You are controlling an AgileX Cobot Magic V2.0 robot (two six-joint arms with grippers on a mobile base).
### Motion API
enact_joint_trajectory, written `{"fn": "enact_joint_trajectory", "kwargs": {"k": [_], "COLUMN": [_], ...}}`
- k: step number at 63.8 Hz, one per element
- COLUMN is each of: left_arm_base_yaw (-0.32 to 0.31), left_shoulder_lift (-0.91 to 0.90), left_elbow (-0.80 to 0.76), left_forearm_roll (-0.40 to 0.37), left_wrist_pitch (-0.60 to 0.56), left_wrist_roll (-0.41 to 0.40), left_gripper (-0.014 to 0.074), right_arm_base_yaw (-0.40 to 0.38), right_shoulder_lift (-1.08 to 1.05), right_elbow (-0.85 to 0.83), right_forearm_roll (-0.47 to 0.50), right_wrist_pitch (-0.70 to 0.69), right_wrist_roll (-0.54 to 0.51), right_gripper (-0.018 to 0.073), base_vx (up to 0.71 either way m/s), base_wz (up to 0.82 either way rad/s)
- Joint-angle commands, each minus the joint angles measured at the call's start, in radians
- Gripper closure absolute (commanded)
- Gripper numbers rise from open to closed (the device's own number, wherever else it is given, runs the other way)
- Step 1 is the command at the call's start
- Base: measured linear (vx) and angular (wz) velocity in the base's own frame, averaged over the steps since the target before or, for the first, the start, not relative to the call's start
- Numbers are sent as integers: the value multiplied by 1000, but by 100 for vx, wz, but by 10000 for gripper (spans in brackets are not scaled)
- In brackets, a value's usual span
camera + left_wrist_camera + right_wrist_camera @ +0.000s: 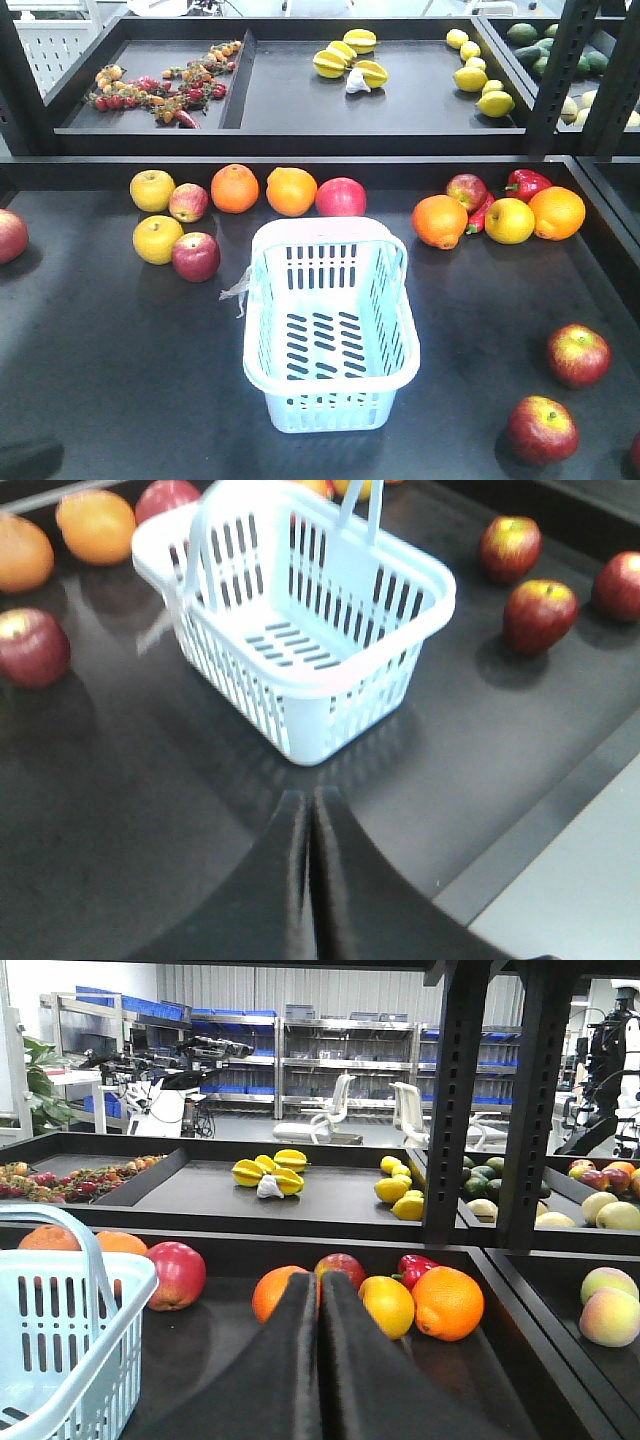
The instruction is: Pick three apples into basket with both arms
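The pale blue basket (330,388) stands empty mid-table, with a plastic scrap on its left rim. Three dark red apples lie at the front right: one (578,355), one (541,430), and one cut by the frame edge (636,455). In the left wrist view they lie right of the basket (340,715): one (510,548), one (540,615) and one (620,585). My left gripper (308,800) is shut and empty, at the front left, well left of the basket. My right gripper (318,1278) is shut and empty, right of the basket (60,1350). Only the left gripper shows in the front view.
Behind the basket lies a row of fruit: yellow apples (152,190), oranges (235,188), red apples (196,256), a red pepper (527,183). Another red apple (8,236) lies at the left edge. A raised shelf (300,100) with starfruit and lemons stands behind. Black posts rise at the right.
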Motion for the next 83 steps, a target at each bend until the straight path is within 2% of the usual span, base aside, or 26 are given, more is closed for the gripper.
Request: {"fn": "enact_joint_trajectory", "kwargs": {"k": [1, 54, 60, 68, 70, 77, 83], "left_arm_base_yaw": [-3, -3, -3, -3, -3, -3, -3], "left_shoulder_lift": [-9, -7, -7, -7, -7, -7, -7], "left_elbow": [33, 56, 56, 56, 56, 56, 56], "left_forearm_roll": [-13, -16, -16, -16, -16, -16, -16], "left_wrist_pitch": [-110, -127, -128, -128, -128, -128, -128], "left_wrist_roll": [-13, -13, -13, -13, -13, -13, -13], "left_gripper": [604, 604, 604, 604, 604, 604, 604], "right_arm_base_yaw": [-4, -4, -4, -1, -1, -1, -1], "right_shoulder_lift": [-10, -10, -10, -10, -10, -8, 25], "right_elbow": [14, 14, 13, -7, -29, -133, -277], "right_forearm_roll": [-6, -2, 33, 190, 209, 214, 199], "right_wrist_pitch": [-77, -111, -141, -274, -281, -223, -43], "right_wrist_roll": [-4, 4, 82, 328, 361, 356, 332], "right_gripper": [564, 564, 564, 564, 564, 564, 563], "base_vx": [0, 0, 0, 0, 0, 0, 0], "base_wz": [0, 0, 0, 0, 0, 0, 0]}}
